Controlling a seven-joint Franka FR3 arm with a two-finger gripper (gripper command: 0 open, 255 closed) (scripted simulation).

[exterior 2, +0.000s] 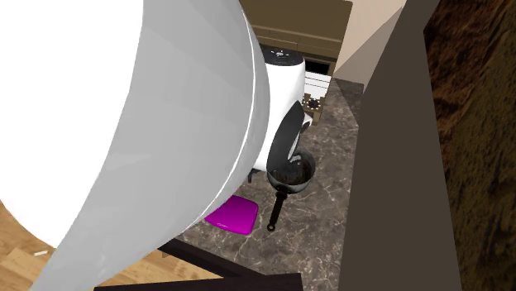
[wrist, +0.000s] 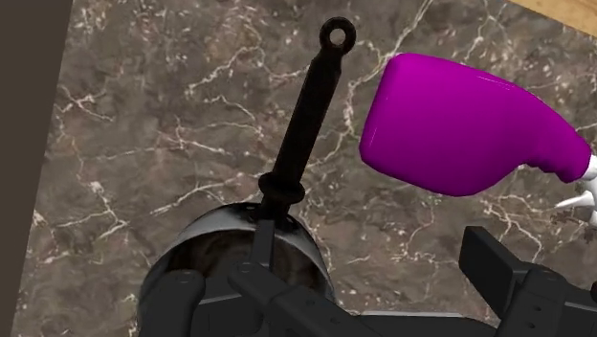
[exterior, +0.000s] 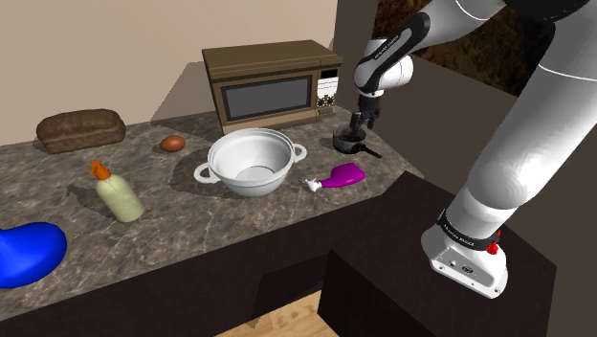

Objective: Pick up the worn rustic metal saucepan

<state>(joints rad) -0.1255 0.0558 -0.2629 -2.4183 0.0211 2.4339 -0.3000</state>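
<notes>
The claw (exterior: pixel 362 124) is seen hanging just over the pan (exterior: pixel 346 143), pointed down at it. Its fingers (wrist: pixel 493 270) are set wide apart: one is placed over the pan's rim where the handle (wrist: pixel 306 115) begins, the other out to the side nearer the purple bottle (wrist: pixel 459 124). Nothing is clasped between them.

The pan is stood upright on the counter (exterior: pixel 239 215), a small dark vessel with a greyish rim. Its long black handle, ended by a ring, is stretched across the dark marbled stone and is passed close by the purple bottle, which is laid on its side.

In the shoulder view the pan is found near the counter's right end, just in front of the microwave (exterior: pixel 273 88). A white bowl (exterior: pixel 251 161) with two handles is set further left, then an egg (exterior: pixel 172 143), a pale bottle (exterior: pixel 119 196) with an orange top, a loaf (exterior: pixel 81 129) and a blue object (exterior: pixel 27 251).
</notes>
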